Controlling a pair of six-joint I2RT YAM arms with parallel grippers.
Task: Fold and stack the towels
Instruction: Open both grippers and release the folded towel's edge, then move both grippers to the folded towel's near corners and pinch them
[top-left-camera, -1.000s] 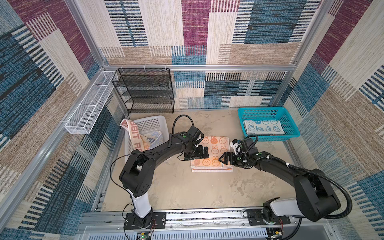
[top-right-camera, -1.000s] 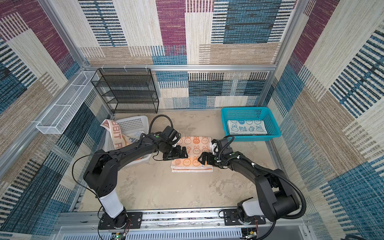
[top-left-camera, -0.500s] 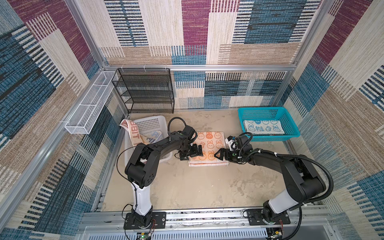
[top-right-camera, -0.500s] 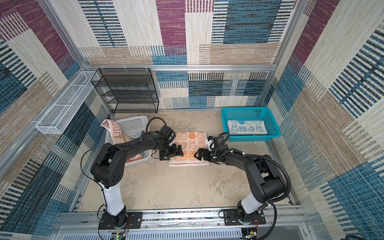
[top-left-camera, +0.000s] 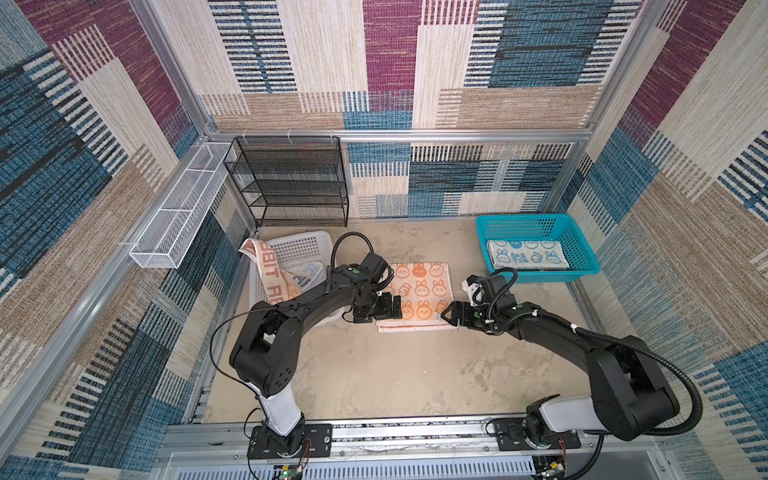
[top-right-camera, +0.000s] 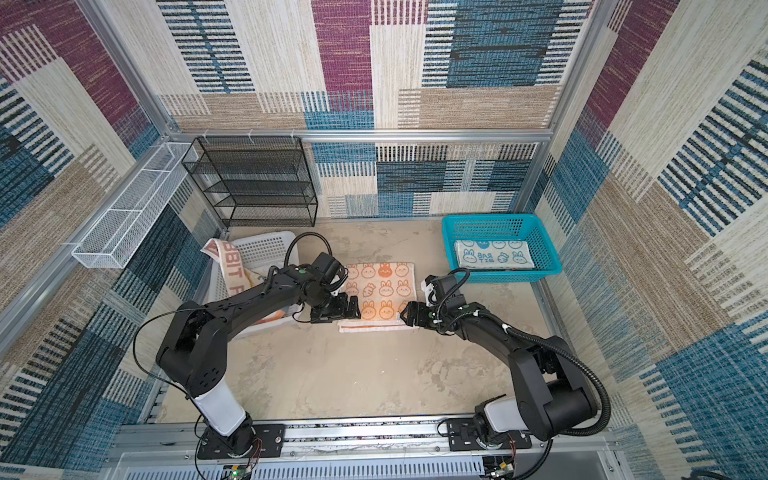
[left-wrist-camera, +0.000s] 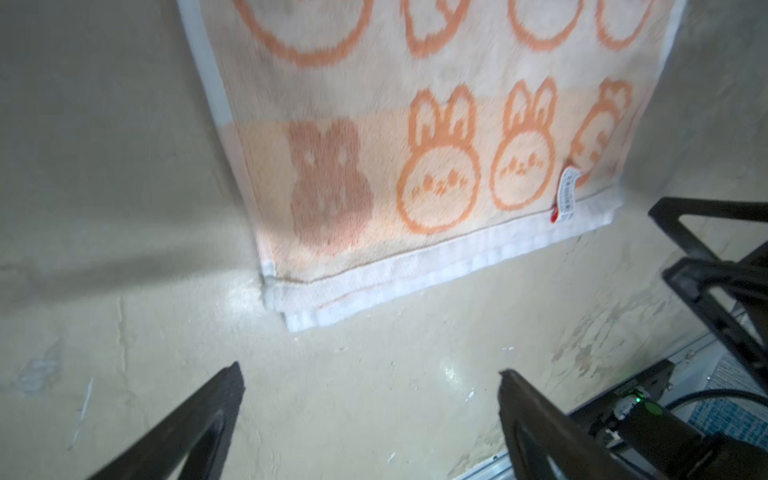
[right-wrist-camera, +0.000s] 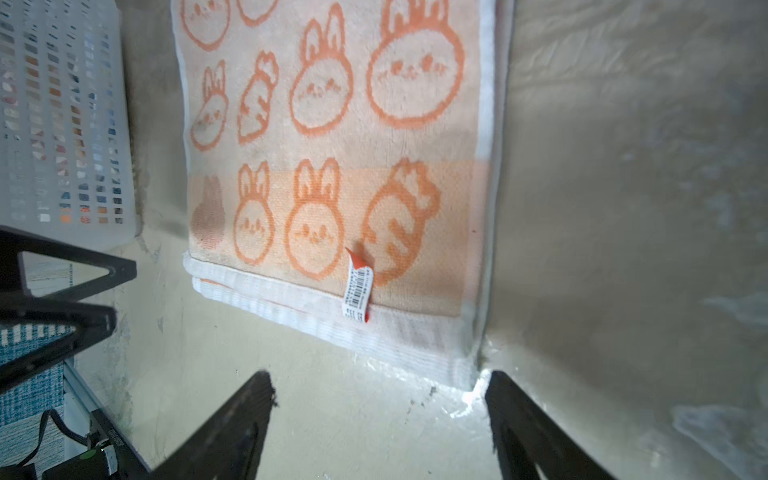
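Showing, left to right: a cream terry towel with large orange-and-blue lettering (top-left-camera: 266, 270), draped unfolded over a white perforated plastic basket (top-left-camera: 299, 249); the left gripper (left-wrist-camera: 370, 370), jaws wide and empty, at 1 near corner of the cream orange-rabbit towel (top-left-camera: 419, 286) lying in 2 layers on the beige tabletop (top-left-camera: 395, 374); the right gripper (right-wrist-camera: 380, 374), jaws apart and empty, at the other corner, likely for a paired lift; a folded blue-rabbit towel (top-left-camera: 525, 255) in the turquoise basket (top-left-camera: 582, 249), presumably the stack's base.

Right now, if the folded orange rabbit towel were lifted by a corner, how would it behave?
Likely floppy: the orange rabbit towel is soft terry lying flat in two layers. Its stacked hems sit offset, so the layers could slip apart. Pushed, it would likely slide, not bunch.
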